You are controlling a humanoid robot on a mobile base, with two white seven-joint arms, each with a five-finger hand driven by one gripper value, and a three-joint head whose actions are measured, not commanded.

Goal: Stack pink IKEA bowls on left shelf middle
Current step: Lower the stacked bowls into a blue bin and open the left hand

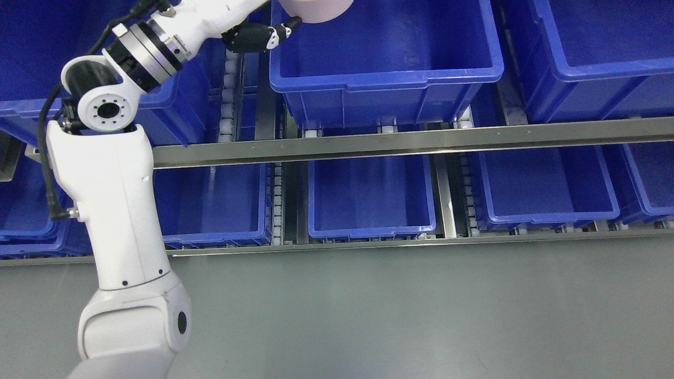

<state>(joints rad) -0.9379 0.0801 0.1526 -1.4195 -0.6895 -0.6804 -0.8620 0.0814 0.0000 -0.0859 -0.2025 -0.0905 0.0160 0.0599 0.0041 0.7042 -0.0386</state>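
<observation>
reaching up over a blue bin [387,63], the left hand [258,37] grips a pink bowl [316,9], which judging by this is not yet set down.

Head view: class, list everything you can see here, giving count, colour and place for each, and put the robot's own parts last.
bowl: one, pink, top edge, cut off by the frame, above the upper middle bin.
upper bins: three, blue, upper shelf level, left, middle and right.
lower bins: at least four, blue, lower level under the rail.
rail: one, steel, crossing between the two levels.
rollers: white rows in the tracks between bins.
floor: grey, bottom half.
left arm: one, white, rising from lower left.
left hand: one, black, beside the bowl; grip unclear.
</observation>
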